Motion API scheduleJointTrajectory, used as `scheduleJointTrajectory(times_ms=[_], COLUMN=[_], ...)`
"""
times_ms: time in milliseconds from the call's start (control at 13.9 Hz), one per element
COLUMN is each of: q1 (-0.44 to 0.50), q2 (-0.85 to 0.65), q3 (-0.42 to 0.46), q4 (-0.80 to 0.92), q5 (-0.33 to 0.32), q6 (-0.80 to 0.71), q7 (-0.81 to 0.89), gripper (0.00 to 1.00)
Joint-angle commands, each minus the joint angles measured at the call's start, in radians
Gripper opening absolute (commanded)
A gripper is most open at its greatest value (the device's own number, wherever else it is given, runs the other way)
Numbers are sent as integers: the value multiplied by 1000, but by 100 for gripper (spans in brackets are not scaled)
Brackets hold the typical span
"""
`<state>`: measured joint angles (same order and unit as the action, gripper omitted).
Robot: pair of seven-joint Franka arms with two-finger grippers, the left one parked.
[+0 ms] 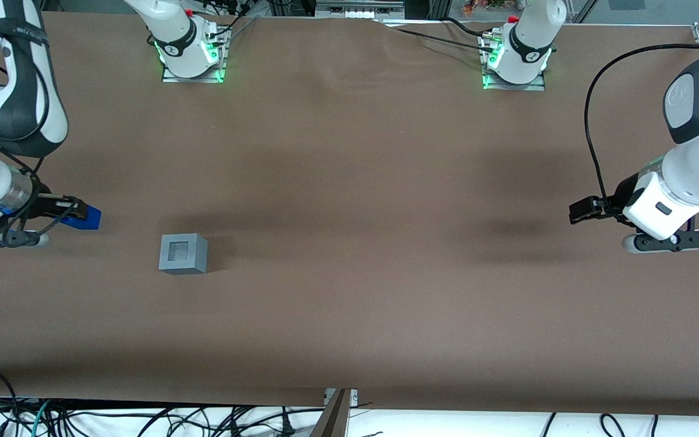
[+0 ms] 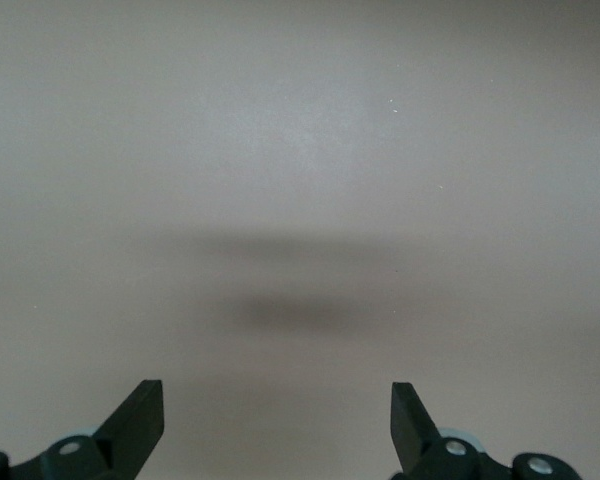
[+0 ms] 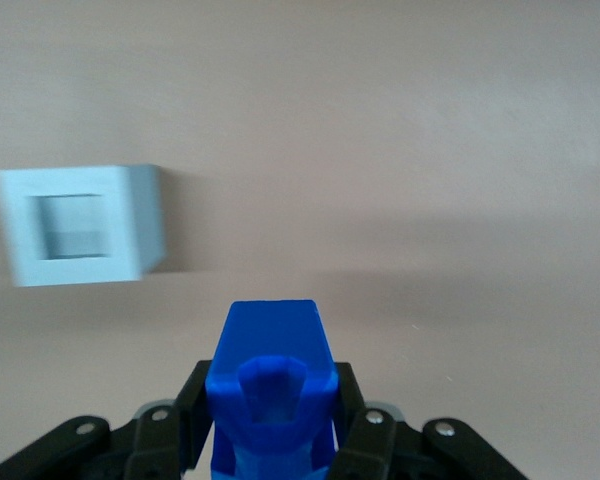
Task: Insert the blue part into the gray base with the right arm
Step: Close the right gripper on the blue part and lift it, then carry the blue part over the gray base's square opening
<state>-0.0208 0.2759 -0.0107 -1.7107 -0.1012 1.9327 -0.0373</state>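
My right gripper [image 1: 76,212] is shut on the blue part [image 1: 84,217] and holds it above the table, at the working arm's end. In the right wrist view the blue part [image 3: 272,385] sits clamped between the two black fingers [image 3: 195,410], its end pointing away from the wrist. The gray base [image 1: 183,254] stands on the table, its square recess facing up, a short way off from the gripper toward the parked arm's end and a little nearer the front camera. It also shows in the right wrist view [image 3: 78,224], apart from the blue part.
The brown table [image 1: 349,182] spreads wide around the base. Two arm mounts with green lights [image 1: 192,51] stand at the table's edge farthest from the front camera. Cables lie along the near edge [image 1: 143,419].
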Motion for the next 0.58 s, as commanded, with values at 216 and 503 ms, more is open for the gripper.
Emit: scheduleJointTrajectory(times_ms=[216, 503], q1=[146, 177], q2=[86, 158], q3=[28, 26], q4=[79, 99], q5=[-2, 1], q6=[-9, 69], q7=[198, 227], gripper=[31, 31])
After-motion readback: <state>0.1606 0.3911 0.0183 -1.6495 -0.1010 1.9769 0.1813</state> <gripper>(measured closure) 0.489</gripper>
